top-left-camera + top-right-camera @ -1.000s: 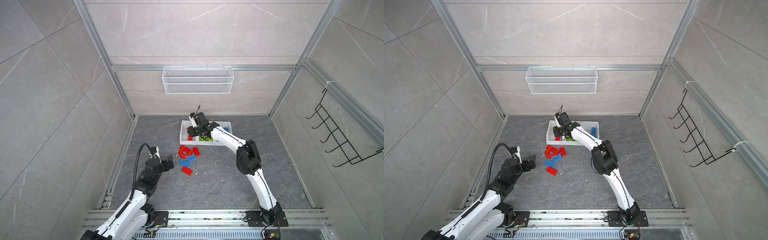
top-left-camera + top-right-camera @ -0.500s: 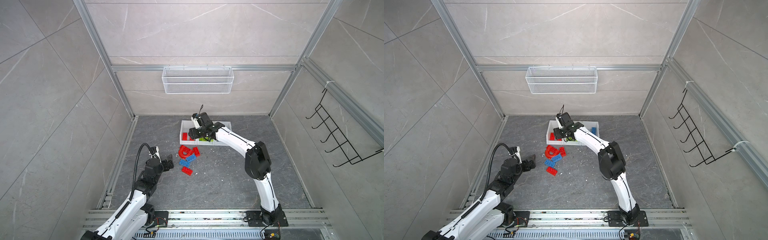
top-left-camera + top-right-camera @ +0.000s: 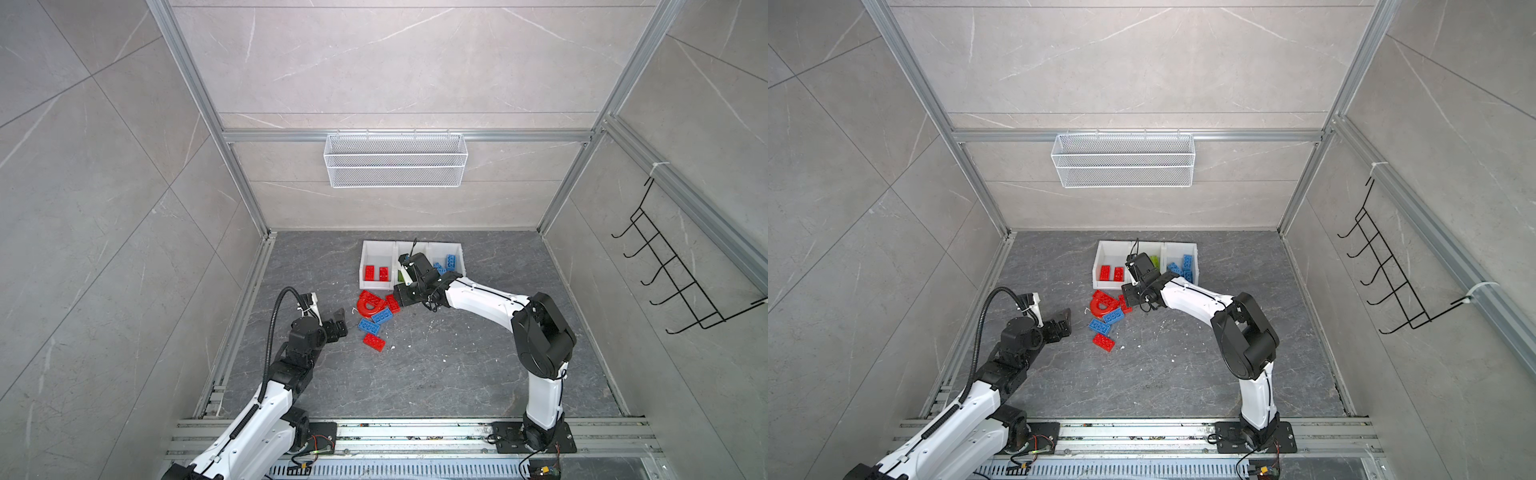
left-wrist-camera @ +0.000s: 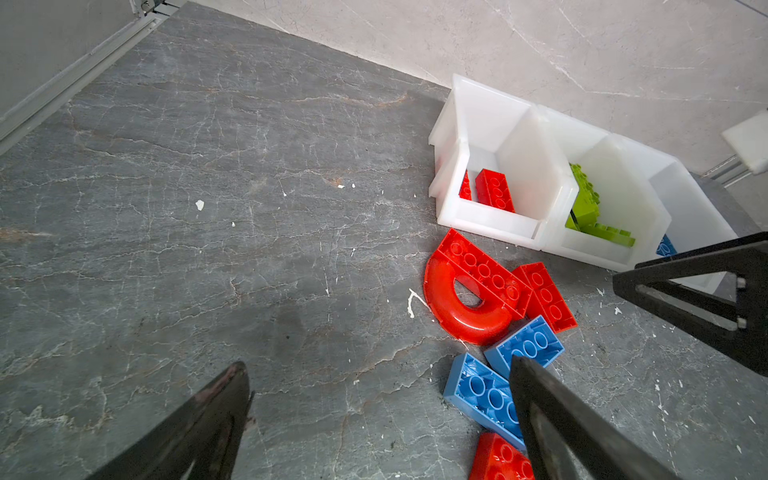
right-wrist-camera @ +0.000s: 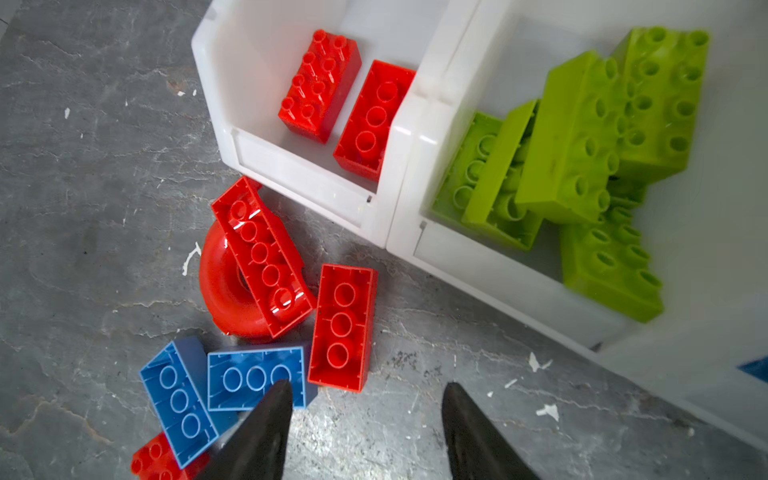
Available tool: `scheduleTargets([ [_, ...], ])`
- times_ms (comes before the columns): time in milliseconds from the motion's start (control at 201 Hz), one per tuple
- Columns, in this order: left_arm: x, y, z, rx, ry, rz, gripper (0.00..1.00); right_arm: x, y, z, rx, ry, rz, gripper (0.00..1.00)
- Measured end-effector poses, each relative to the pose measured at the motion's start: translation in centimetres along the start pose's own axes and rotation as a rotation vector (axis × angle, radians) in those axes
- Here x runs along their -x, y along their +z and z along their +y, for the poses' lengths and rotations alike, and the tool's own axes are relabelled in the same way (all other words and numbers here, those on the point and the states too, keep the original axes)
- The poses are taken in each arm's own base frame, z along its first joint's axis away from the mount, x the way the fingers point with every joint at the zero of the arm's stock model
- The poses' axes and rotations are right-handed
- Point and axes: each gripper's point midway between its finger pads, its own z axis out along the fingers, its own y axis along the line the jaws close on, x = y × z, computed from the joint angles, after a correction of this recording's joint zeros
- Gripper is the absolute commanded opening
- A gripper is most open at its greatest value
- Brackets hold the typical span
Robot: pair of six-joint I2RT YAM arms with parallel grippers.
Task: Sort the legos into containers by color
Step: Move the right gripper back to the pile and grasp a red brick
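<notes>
**Examiner:** What is found changed since a second ago?

**Inspector:** The right gripper (image 3: pixel 400 297) is found withdrawn from over the left container (image 3: pixel 376 251) to a position low over the floor, just in front of the row. The elbow of that arm is carried further right. Two red bricks (image 5: pixel 318 79) are now exposed inside that container.

**Examiner:** How are its jaws set?

**Inspector:** In the right wrist view they are seen parted, and nothing is gripped. Bare floor is seen between them, and a loose red brick (image 5: pixel 343 328) lies just ahead of the tips.

**Examiner:** And the other arm?

**Inspector:** The left gripper (image 4: pixel 378 365) is held spread wide and empty, low over the floor near the floor pile. No shift from the earlier frames is noted.

**Examiner:** Where are the legos recorded?

**Inspector:** Red pieces are lodged in the left container. Lime green bricks (image 5: pixel 582 137) are piled in the middle container (image 5: pixel 417 158). Sorted blue bricks (image 3: pixel 451 262) are held in the right container (image 3: pixel 440 248).

Five pieces are left unsorted on the floor in front of the left container. The red arch piece (image 5: pixel 224 291) is laid nearest the lip, with the loose red brick just beside it. Two blue floor bricks (image 5: pixel 255 376) are laid underside up next to these. A last red brick (image 3: pixel 374 342) is set furthest from the bins.
</notes>
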Motion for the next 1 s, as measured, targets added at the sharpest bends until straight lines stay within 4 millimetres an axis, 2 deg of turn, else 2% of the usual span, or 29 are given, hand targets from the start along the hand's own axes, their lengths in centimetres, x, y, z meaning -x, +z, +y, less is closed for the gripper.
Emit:
scheduleTargets([
  [214, 0.0, 0.0, 0.0, 0.001, 0.0, 0.001, 1.0, 0.4, 0.7, 0.2, 0.007, -0.002, -0.018, 0.59],
  [493, -0.2, 0.1, 0.1, 0.005, 0.002, 0.009, 1.0, -1.3, 4.2, -0.1, -0.002, -0.003, 0.043, 0.57],
  [692, -0.3, 0.1, 0.1, 0.005, 0.002, 0.009, 1.0, -1.8, 5.7, 0.0, 0.0, -0.001, 0.063, 0.56],
  [1000, -0.2, 0.1, 0.1, 0.005, 0.001, 0.007, 1.0, -1.2, 7.0, 0.1, -0.007, 0.002, 0.059, 0.5],
])
